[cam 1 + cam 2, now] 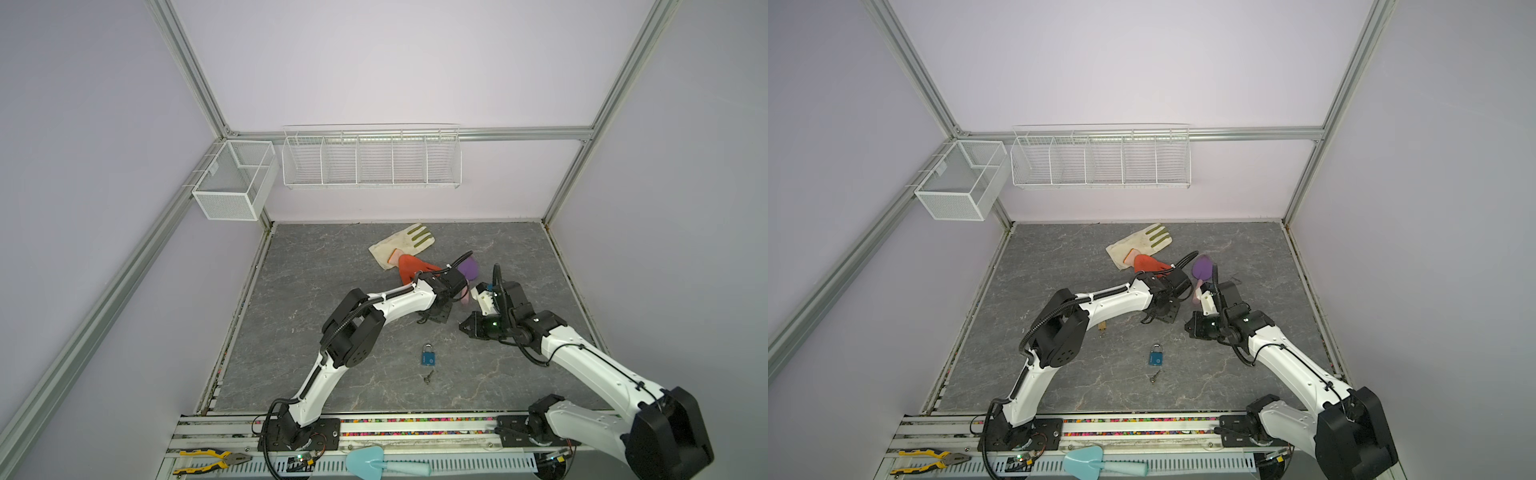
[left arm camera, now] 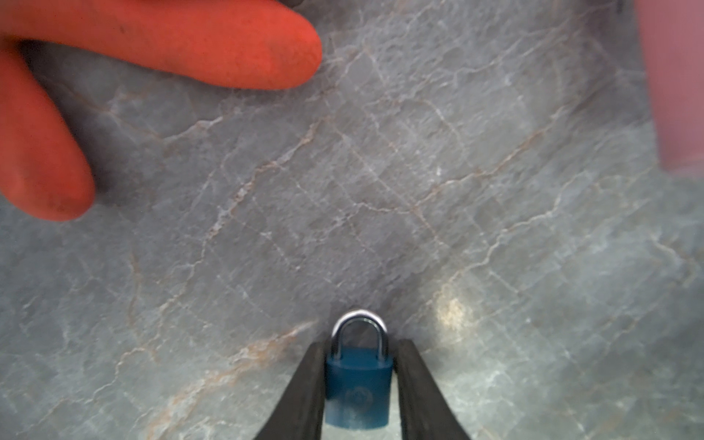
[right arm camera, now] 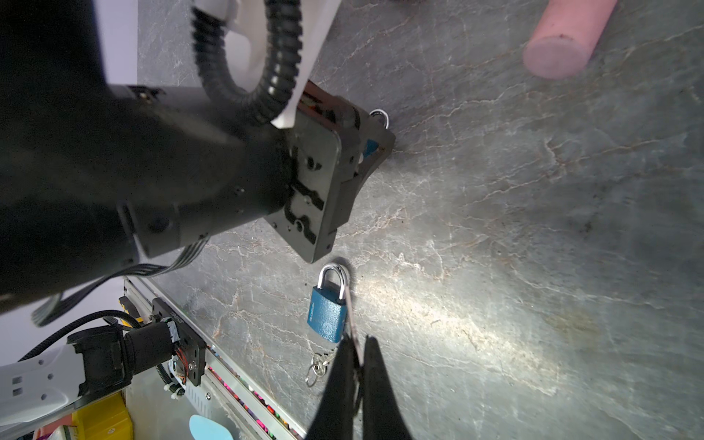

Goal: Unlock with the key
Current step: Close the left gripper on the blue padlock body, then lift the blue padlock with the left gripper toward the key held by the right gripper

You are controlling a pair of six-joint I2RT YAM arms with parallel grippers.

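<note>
My left gripper (image 2: 362, 344) is low over the table, its fingers part open around a blue padlock (image 2: 358, 388) with a silver shackle. In the right wrist view a bit of that blue body (image 3: 370, 146) shows between its fingers. My right gripper (image 3: 359, 340) is shut on a thin metal key (image 3: 351, 312) whose blade sticks out past the fingertips. It hovers to the right of the left gripper (image 1: 438, 319). A second blue padlock (image 1: 427, 355) lies flat nearer the front, with a ringed key (image 1: 428, 377) just beyond its base.
An orange glove (image 1: 411, 268) and a cream glove (image 1: 401, 245) lie behind the left gripper. A purple trowel (image 1: 469, 268) with a pink handle (image 3: 560, 42) is beside them. White wire baskets (image 1: 370, 158) hang on the back wall. Pliers (image 1: 212, 457) and a light blue trowel (image 1: 374, 461) rest on the front rail.
</note>
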